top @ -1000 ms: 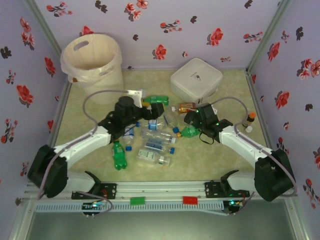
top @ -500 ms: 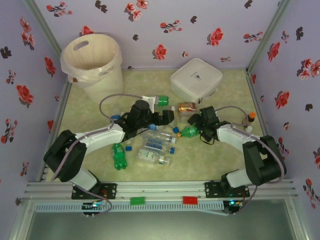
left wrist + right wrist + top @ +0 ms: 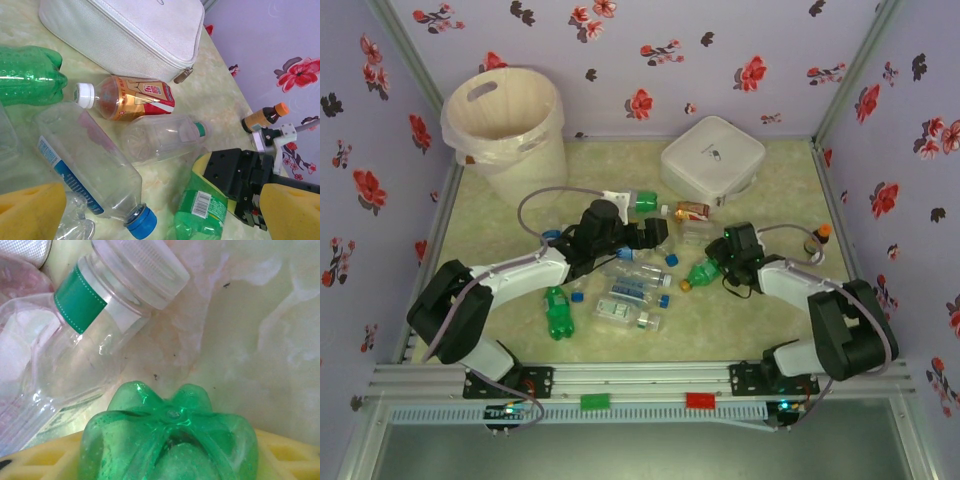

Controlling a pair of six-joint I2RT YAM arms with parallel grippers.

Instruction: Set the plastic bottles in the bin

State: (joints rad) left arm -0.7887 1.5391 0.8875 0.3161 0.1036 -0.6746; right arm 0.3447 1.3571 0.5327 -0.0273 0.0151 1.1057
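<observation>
My right tool point(image 3: 718, 262) squeezes the green bottle point(image 3: 700, 273) by its bottom, cap pointing near-left, and the bin point(image 3: 505, 120) stands well away, far left, closer to my open left tool point(image 3: 660, 235).

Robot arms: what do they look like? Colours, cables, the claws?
The left arm and right arm both have white link shells with chunky black joints, and a thin grey cable loops off each. The left claw and right claw are black-bodied with thick yellow foam pads.
</observation>
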